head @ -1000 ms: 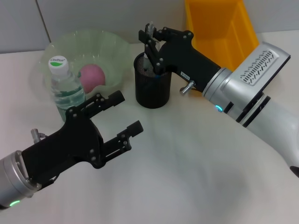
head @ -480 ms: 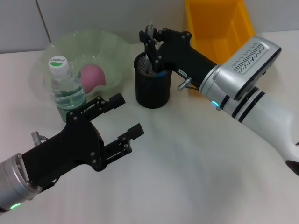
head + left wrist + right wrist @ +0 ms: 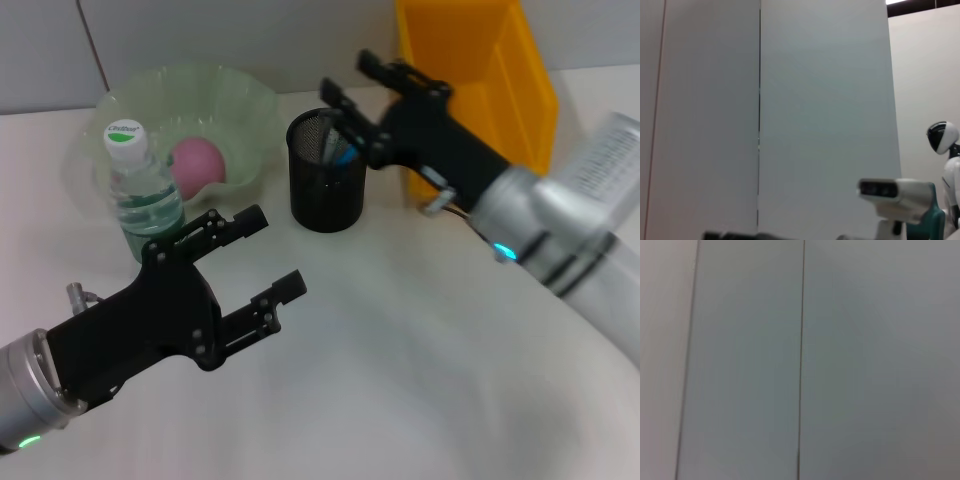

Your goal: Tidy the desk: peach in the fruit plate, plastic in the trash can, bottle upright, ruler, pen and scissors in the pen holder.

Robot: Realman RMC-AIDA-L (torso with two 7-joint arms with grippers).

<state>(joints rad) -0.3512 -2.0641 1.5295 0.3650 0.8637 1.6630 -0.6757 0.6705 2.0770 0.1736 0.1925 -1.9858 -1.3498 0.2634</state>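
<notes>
From the head camera, the right gripper [image 3: 352, 82] is hanging just above and behind the black mesh pen holder [image 3: 327, 172], its two fingers about half open and still opening and holding nothing. Just below those fingers, a pen with a blue part [image 3: 345, 153] is standing inside the holder, leaning against its far wall, free of the gripper. Behind the right arm, the yellow bin [image 3: 478, 70] is sitting against the wall.

The left gripper [image 3: 268, 258] is hovering over bare table [image 3: 400, 370] nearer the robot, its fingers also parted and empty. Just beyond its upper finger, the water bottle [image 3: 143, 190] is standing upright with its white and green cap on top. Behind the bottle, the pale green fruit plate [image 3: 190, 100] is holding the pink peach [image 3: 197, 164]; the bottle is overlapping the plate's near rim, so I cannot say whether the two are touching. The pen holder is sitting between the plate and the yellow bin, well ahead of the left gripper.

The left wrist camera is pointing up at grey wall panels [image 3: 790, 110], with part of a white robot [image 3: 942, 150] off at one edge; none of the desk things are showing there.

The right wrist camera is showing only wall panels [image 3: 850, 360] with a dark seam running through them.
</notes>
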